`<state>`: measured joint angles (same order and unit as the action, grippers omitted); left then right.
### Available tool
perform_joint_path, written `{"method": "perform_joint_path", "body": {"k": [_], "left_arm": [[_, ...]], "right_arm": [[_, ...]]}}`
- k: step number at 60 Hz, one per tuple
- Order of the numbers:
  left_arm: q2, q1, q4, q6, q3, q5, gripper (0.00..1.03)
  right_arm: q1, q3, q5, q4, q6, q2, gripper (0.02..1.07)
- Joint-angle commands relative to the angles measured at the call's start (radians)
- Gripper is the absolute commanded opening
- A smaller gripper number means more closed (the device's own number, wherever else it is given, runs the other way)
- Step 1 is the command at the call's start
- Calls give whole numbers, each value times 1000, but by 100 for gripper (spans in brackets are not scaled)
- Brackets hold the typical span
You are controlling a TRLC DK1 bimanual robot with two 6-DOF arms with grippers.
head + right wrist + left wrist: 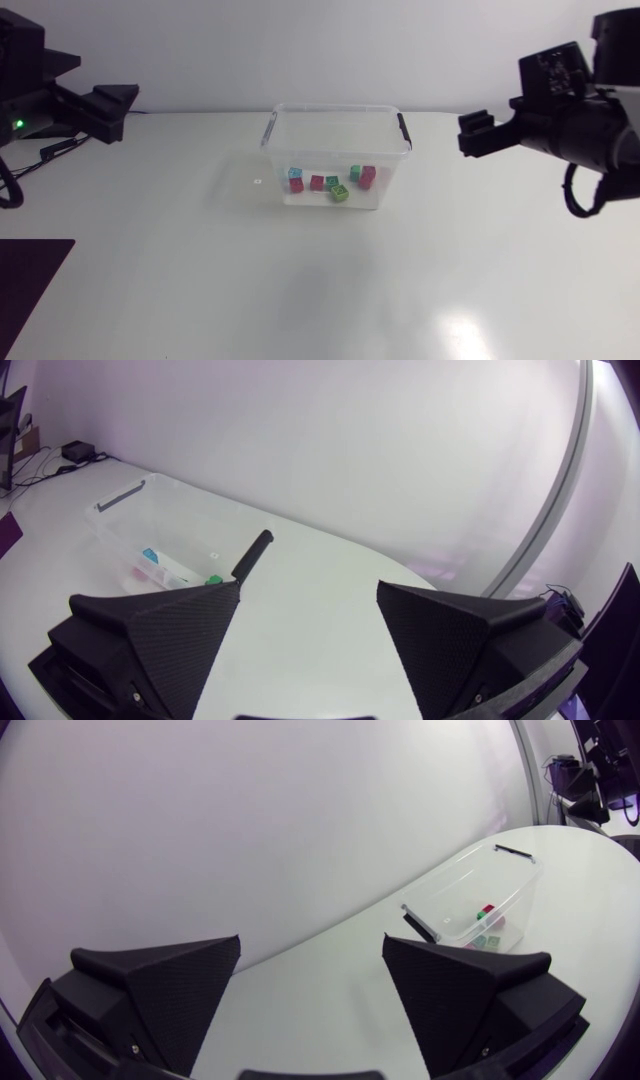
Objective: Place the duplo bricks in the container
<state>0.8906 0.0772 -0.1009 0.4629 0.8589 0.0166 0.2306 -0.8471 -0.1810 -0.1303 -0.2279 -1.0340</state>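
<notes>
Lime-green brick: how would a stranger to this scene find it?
A clear container with black handles stands on the white table. On its floor lie several small bricks. The lime-green brick lies closest to the near wall, the only yellowish-green one among red, blue and darker green.

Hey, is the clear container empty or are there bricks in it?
Not empty. Several duplo bricks, red, blue and green, lie on the bottom of the container.

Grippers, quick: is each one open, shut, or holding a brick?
Left gripper: open, holding nothing.
Right gripper: open, holding nothing.
</notes>
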Motion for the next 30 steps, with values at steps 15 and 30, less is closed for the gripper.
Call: {"method": "perform_joint_path", "body": {"k": [15,30], "left_arm": [[-337,-4,95,-95,-241,-81,99],[-584,-9,89,-121,-392,-91,99]], "right_arm": [[-97,230,0,-37,-44,376,102],[-139,367,11,-83,-53,653,102]]}}
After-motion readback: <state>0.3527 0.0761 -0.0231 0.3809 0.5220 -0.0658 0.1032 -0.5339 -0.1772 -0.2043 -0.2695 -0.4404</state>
